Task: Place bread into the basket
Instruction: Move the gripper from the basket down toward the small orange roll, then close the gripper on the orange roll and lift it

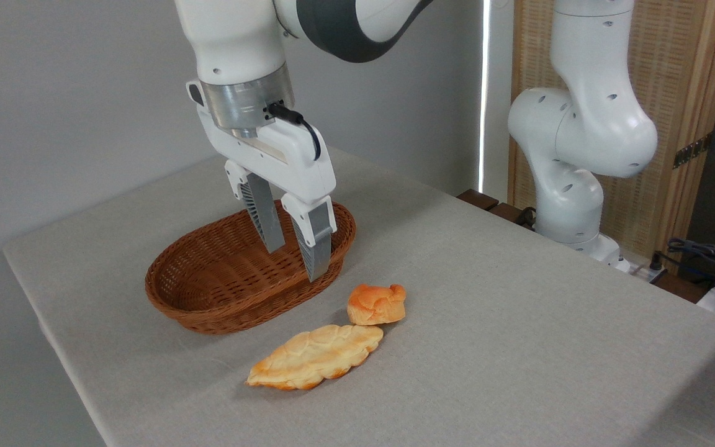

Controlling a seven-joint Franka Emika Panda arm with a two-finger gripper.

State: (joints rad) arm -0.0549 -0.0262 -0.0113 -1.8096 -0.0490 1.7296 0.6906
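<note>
- Left of centre on the grey table sits the wicker basket, nothing inside it.
- Above the basket's right end hangs the gripper, its fingers parted with a clear gap, holding nothing.
- Centre frame, the bun lies on the cloth beside the basket, touching a flat leaf-shaped bread below it.

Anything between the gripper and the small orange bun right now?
In the camera view, only the basket's near right rim and a short strip of bare tablecloth lie between the open gripper and the bun. The flat leaf-shaped bread sits in front, outside that stretch.
</note>
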